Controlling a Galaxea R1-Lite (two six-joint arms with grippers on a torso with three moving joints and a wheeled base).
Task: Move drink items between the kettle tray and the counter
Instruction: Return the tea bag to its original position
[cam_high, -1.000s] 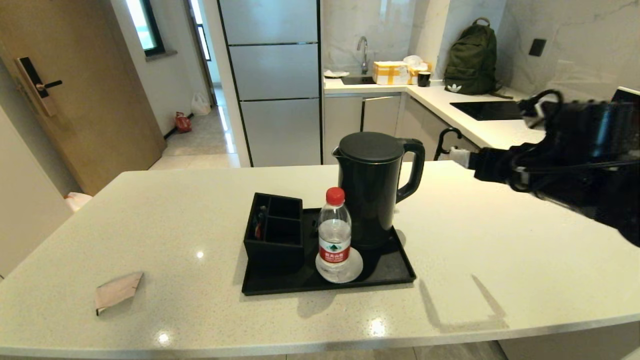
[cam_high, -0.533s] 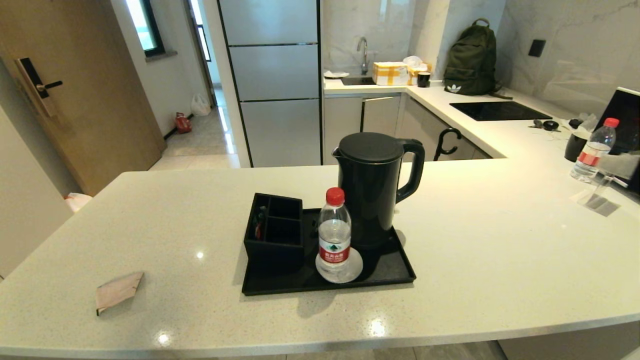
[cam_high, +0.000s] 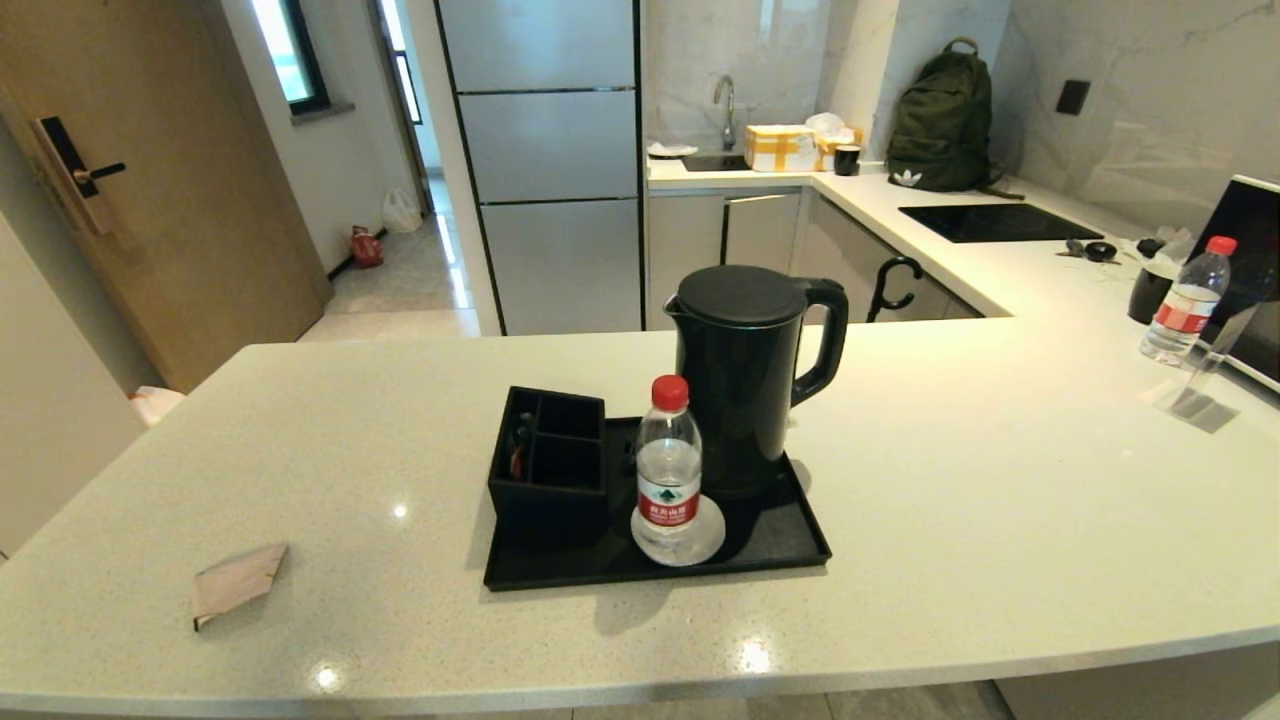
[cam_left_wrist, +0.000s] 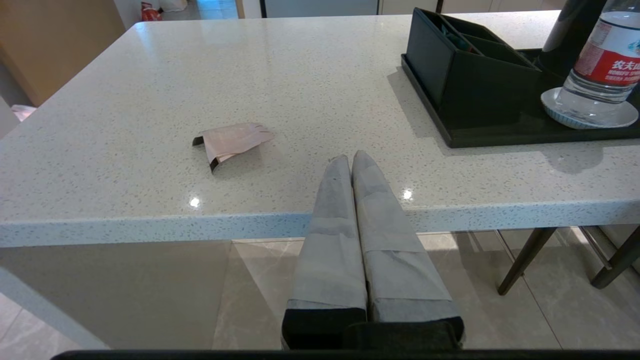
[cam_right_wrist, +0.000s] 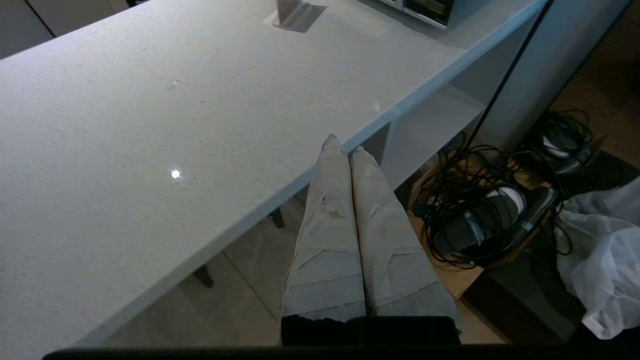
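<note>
The tall black kettle (cam_high: 745, 375) stands upright at the back of the black kettle tray (cam_high: 790, 545) in the middle of the counter (cam_high: 1000, 520). The pinkish-beige sachet (cam_high: 236, 581) lies flat on the counter near the front left edge; the left wrist view also shows this sachet (cam_left_wrist: 232, 141). Neither arm appears in the head view. My left gripper (cam_left_wrist: 351, 159) is shut and empty, its tips just over the counter's front edge, to the right of the sachet. My right gripper (cam_right_wrist: 343, 145) is shut and empty, hanging by the counter's right front edge.
On the tray also stand a small black divided box (cam_high: 548, 462) and a red-capped water bottle (cam_high: 669, 468) on a white coaster. A second bottle (cam_high: 1186, 300) and a dark cup stand at the far right. Cables (cam_right_wrist: 480, 200) lie on the floor below the right gripper.
The right arm, raised at the right of the head view a second ago, has dropped out of that view. Kettle, tray and sachet have not moved.
</note>
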